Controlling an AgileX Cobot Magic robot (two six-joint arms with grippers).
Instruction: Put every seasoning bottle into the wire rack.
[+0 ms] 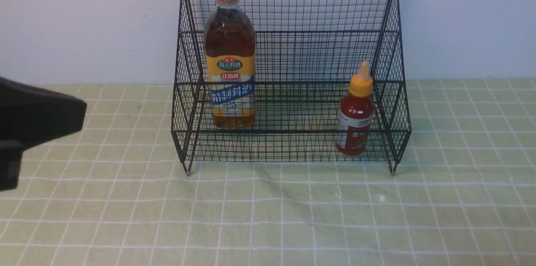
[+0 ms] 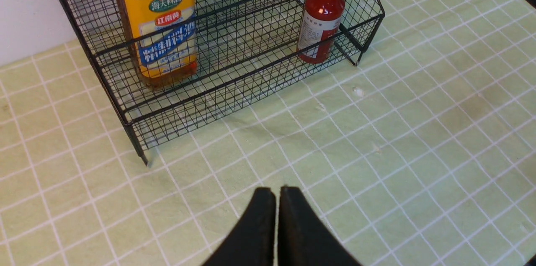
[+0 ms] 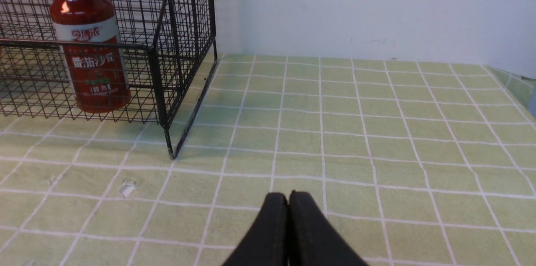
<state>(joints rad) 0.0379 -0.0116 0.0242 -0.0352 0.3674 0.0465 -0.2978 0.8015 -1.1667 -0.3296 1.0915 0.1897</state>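
The black wire rack [image 1: 289,132] stands against the back wall. Both seasoning bottles are upright inside its lower tier. The tall amber bottle [image 1: 230,60] with tan cap and yellow-blue label is on the left, the small red sauce bottle [image 1: 356,119] with yellow nozzle cap on the right. In the left wrist view my left gripper [image 2: 276,190] is shut and empty over the cloth, well in front of the rack [image 2: 188,111], amber bottle [image 2: 163,27] and red bottle [image 2: 320,19]. My right gripper [image 3: 288,194] is shut and empty, off the rack's [image 3: 184,27] right end, apart from the red bottle [image 3: 92,60].
A green tablecloth [image 1: 293,215] with a white grid covers the table. Part of my left arm [image 1: 37,119] juts in at the front view's left edge. A small white speck [image 3: 125,188] lies on the cloth near the rack's right foot. The table's right edge [image 3: 523,86] shows.
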